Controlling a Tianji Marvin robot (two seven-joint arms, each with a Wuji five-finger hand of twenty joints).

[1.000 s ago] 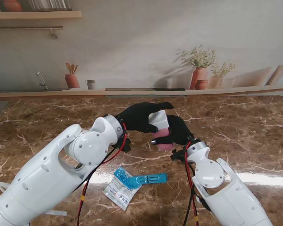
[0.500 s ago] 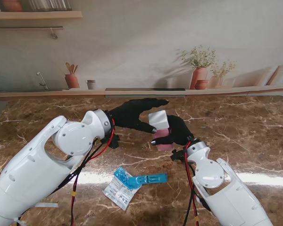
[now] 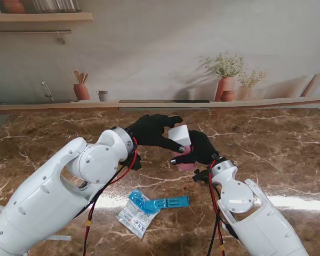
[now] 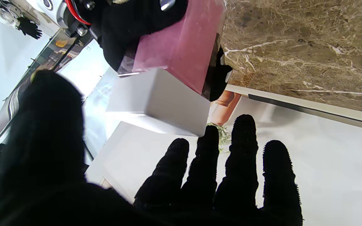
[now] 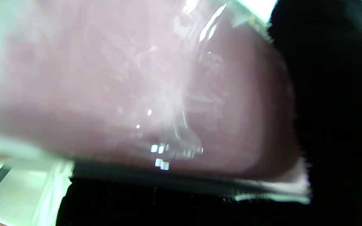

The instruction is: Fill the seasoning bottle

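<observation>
The seasoning bottle (image 3: 186, 155) has a pink body and a white square cap (image 3: 180, 134). It is held up in the air over mid-table with my right hand (image 3: 203, 149) shut around its body. My left hand (image 3: 153, 132) is open beside the cap, with its fingers behind the cap and its thumb in front, near the bottle's neck. In the left wrist view the cap (image 4: 159, 100) sits on the pink body (image 4: 184, 44), just beyond my spread fingers (image 4: 244, 163). The right wrist view is filled by the blurred pink bottle (image 5: 137, 94) against the black glove (image 5: 335, 110).
A blue and white refill sachet (image 3: 136, 213) lies on the brown marble table (image 3: 277, 154) nearer to me, with a torn blue strip (image 3: 172, 202) beside it. A ledge with pots runs along the far edge.
My left hand was on the cap a second ago, drew back to the left, and has now come in beside the cap again. The right hand and bottle have stayed put.
</observation>
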